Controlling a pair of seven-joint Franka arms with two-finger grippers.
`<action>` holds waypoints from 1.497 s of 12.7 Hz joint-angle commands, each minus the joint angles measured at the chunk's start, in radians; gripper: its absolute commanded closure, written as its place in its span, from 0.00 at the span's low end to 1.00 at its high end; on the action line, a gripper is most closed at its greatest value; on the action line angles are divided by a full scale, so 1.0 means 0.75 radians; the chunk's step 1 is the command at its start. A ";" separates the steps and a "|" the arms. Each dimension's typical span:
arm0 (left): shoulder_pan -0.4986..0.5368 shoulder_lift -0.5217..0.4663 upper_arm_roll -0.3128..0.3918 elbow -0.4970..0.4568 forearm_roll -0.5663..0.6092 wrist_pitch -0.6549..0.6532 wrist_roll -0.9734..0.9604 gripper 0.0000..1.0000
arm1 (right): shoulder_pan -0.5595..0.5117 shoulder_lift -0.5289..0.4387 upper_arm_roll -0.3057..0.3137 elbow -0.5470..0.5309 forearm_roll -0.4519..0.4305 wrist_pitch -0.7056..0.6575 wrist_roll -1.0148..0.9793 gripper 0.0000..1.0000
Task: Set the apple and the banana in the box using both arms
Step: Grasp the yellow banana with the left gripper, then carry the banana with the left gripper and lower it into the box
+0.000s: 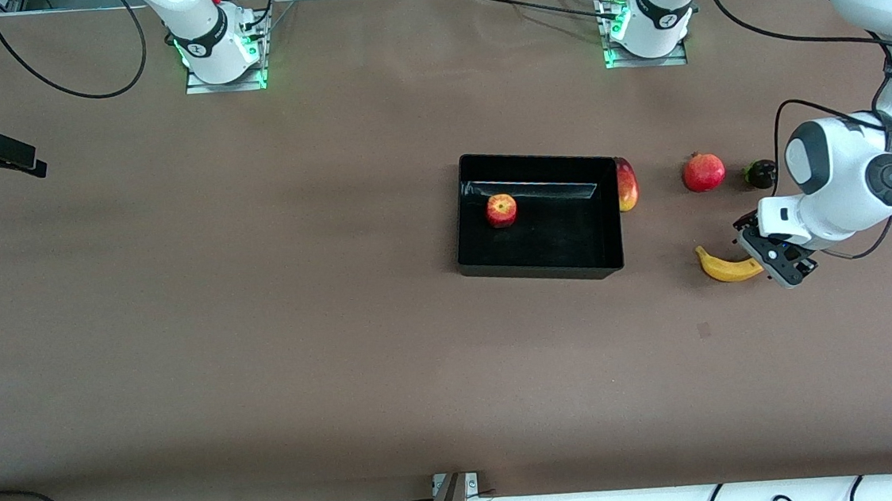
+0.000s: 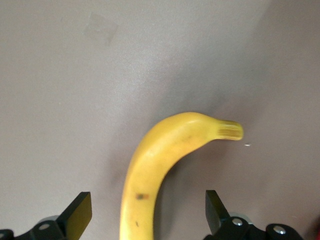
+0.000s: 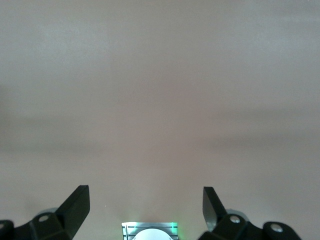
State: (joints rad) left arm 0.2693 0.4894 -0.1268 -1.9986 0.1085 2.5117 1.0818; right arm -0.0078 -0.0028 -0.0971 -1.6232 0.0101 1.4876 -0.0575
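The left hand (image 2: 145, 215) was spread wide, fingers either side of the banana (image 1: 727, 266) on the bench (image 1: 259, 297). The apple (image 1: 502, 210) lay in the box (image 1: 540, 267), at ten o'clock from the banana. The right hand (image 3: 145, 210), released, waited over bare bench.

Left pincer (image 1: 765, 253) low, fingers spread; right pincer (image 3: 146, 210) waiting, likewise spread.

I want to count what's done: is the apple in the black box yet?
Yes. The apple sits inside the box, on its floor.
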 commanded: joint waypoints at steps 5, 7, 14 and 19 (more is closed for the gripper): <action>-0.011 0.082 0.030 0.006 0.031 0.052 0.026 0.16 | 0.004 0.014 -0.010 0.031 0.060 -0.010 -0.005 0.00; -0.011 0.088 0.030 0.006 0.029 0.052 0.024 0.63 | 0.002 0.014 -0.014 0.029 0.062 -0.014 -0.005 0.00; -0.052 -0.059 0.012 0.022 0.027 -0.129 -0.106 1.00 | 0.004 0.014 -0.026 0.029 0.068 -0.012 -0.005 0.00; -0.340 -0.360 0.008 0.020 -0.161 -0.473 -0.478 1.00 | 0.006 0.014 -0.024 0.029 0.070 -0.012 -0.005 0.00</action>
State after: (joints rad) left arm 0.0981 0.3142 -0.1316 -1.9561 0.0406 2.2268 0.8198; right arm -0.0078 -0.0002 -0.1091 -1.6230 0.0439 1.4881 -0.0574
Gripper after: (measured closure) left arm 0.665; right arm 0.000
